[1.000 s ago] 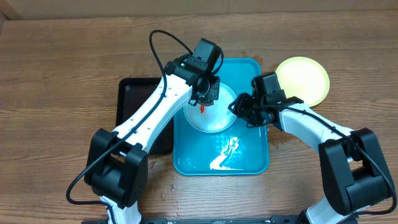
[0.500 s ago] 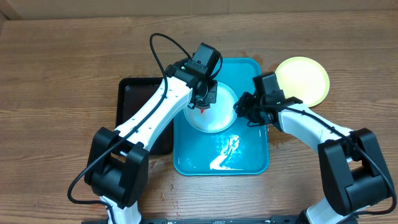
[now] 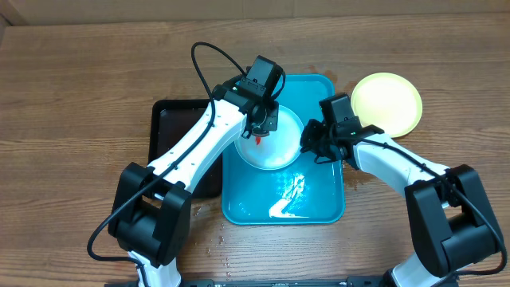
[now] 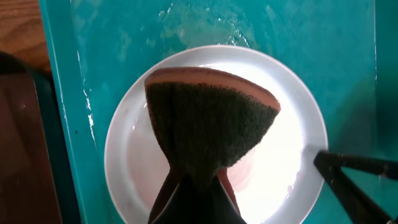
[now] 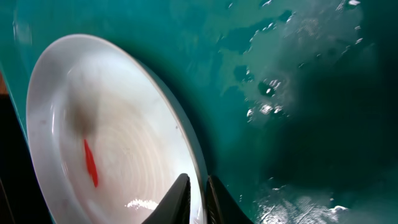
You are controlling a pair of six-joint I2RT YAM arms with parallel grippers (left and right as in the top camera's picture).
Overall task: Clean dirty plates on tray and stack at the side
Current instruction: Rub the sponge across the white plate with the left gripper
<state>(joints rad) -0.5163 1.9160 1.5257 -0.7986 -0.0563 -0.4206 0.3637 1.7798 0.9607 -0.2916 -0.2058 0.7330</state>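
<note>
Lengthwise the tray [image 3: 320,199] runs front-to-back, white plate [image 3: 280,151] lying face-up.

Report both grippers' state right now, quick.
Left gripper: closed, holding the sponge over the white plate.
Right gripper: closed, pinching the white plate's rim.

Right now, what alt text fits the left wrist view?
The left hand holds a dark green scouring sponge over a round white plastic plate on the teal plastic tray; the right hand's fingers pinch the plate's right rim.
</note>
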